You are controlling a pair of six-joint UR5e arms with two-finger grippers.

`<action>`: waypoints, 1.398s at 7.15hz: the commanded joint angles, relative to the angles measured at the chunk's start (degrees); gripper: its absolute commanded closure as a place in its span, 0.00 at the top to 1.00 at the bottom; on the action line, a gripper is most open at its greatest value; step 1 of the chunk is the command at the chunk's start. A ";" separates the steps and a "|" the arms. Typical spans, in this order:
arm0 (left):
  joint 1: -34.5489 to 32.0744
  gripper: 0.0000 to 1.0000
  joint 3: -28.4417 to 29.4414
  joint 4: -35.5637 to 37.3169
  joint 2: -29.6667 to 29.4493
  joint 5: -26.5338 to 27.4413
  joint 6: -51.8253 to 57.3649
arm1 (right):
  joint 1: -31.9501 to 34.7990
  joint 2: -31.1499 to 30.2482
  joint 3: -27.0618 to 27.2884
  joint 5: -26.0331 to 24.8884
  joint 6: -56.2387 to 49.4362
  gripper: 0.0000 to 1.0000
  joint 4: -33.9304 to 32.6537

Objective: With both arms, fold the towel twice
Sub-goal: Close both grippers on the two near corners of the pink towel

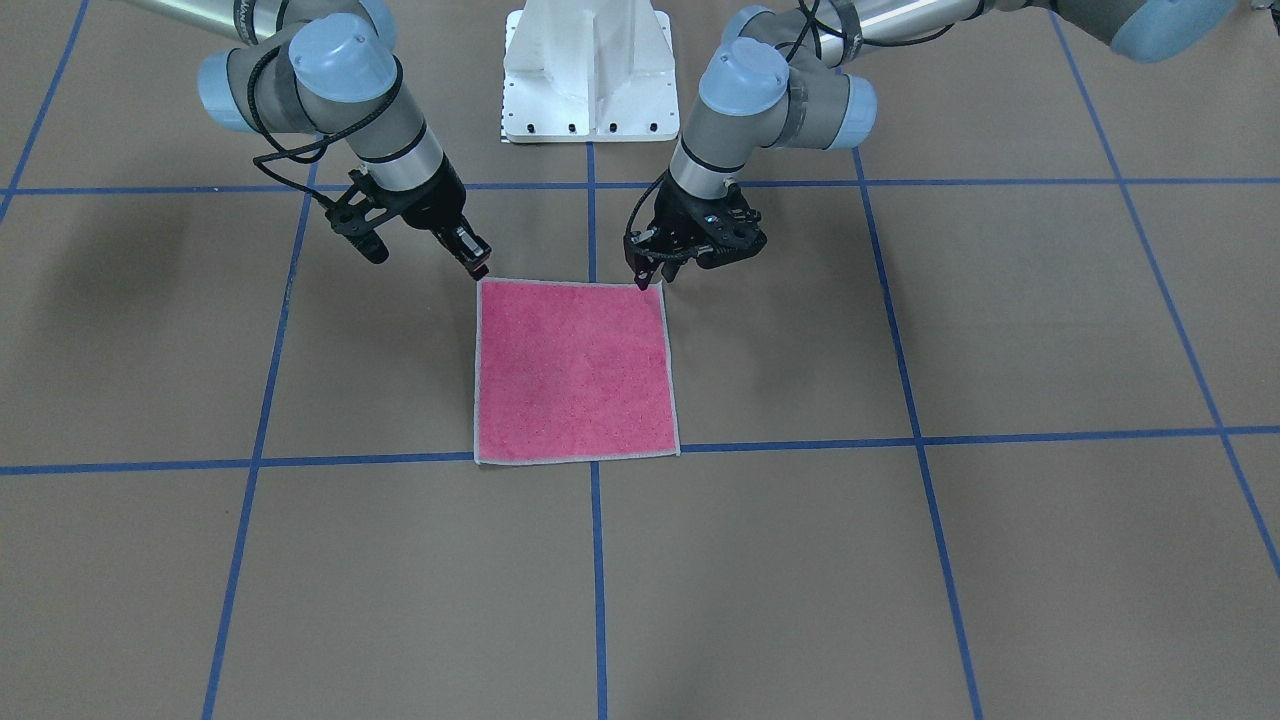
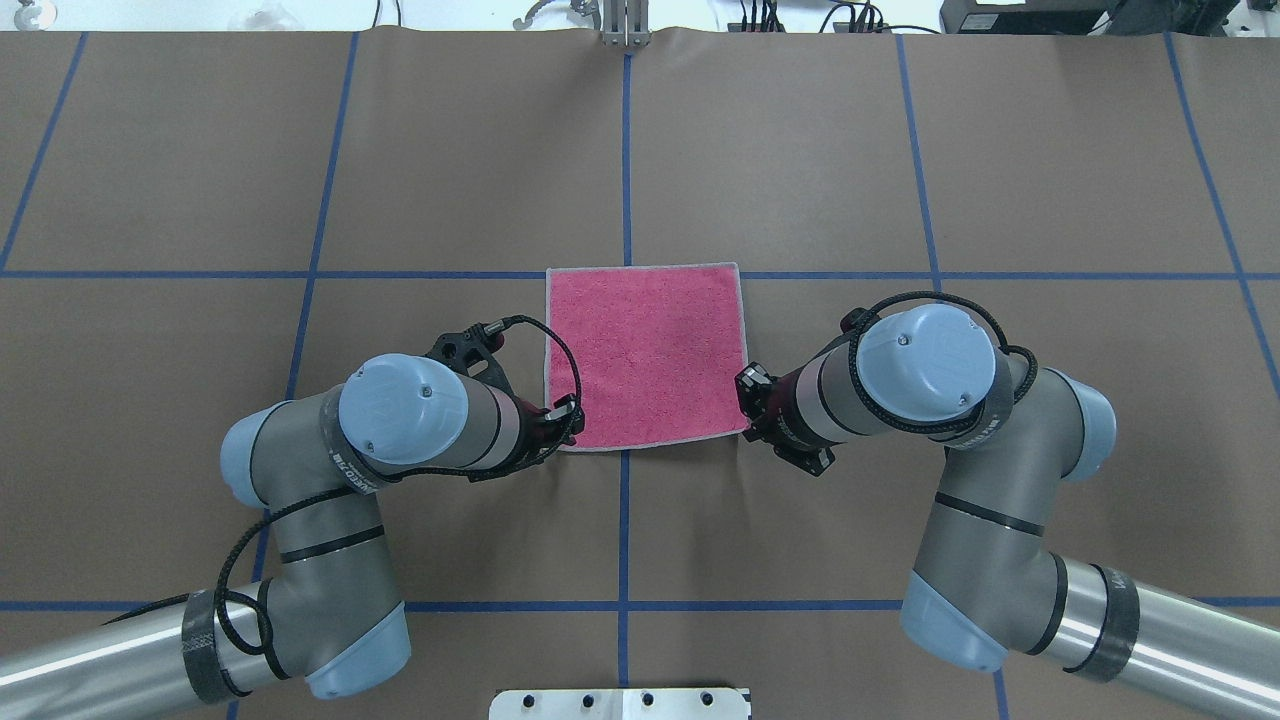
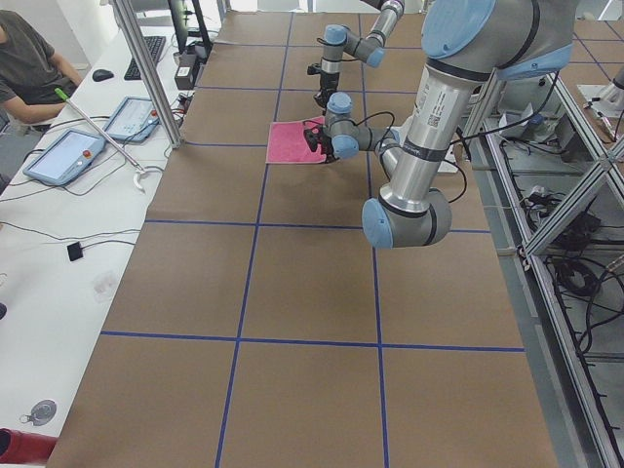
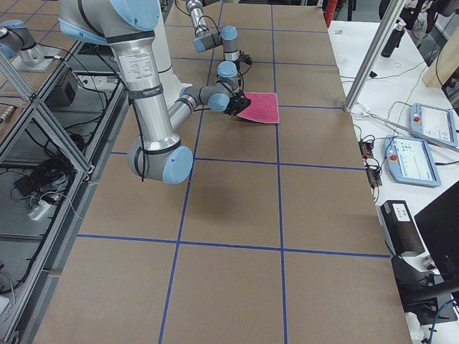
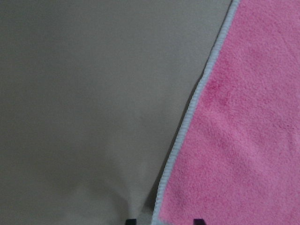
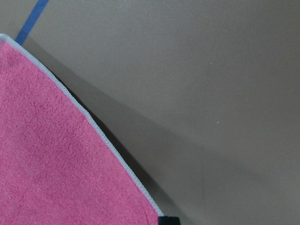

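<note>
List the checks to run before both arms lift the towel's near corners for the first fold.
1. The towel lies flat, pink face up, unfolded: ok.
2. The left pincer is at the robot-side corner on its own side: ok.
3. The right pincer is at the other robot-side corner: ok.
4. The left pincer is shut on the towel's border: not ok. In its wrist view the fingertips stand apart, astride the border.
5. The right pincer's hold on the towel: cannot tell. Only one dark tip shows in its wrist view.
</note>
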 commanded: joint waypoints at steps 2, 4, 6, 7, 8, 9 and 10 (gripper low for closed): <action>0.00 0.46 0.23 0.03 0.05 0.00 0.09 | 0.01 -0.06 0.00 0.00 0.00 0.00 0.00; -0.09 0.34 0.32 0.03 -0.04 0.00 0.09 | 0.01 -0.06 0.00 0.09 0.08 0.00 0.00; -0.09 0.29 0.32 0.03 0.05 0.00 0.09 | 0.01 -0.06 0.00 0.09 0.08 0.00 0.00; -0.09 0.24 0.32 0.12 0.05 0.00 0.09 | 0.01 -0.06 0.00 0.00 0.00 0.00 0.00; -0.17 0.22 0.24 0.12 0.05 0.09 0.09 | 0.01 -0.06 0.00 0.00 0.00 0.00 0.00; -0.26 0.22 0.15 0.12 0.05 0.09 0.09 | 0.01 -0.06 0.00 0.00 0.00 0.00 0.00; -0.26 0.22 0.15 0.21 0.05 0.09 0.09 | 0.01 -0.06 0.00 0.00 0.00 0.00 0.00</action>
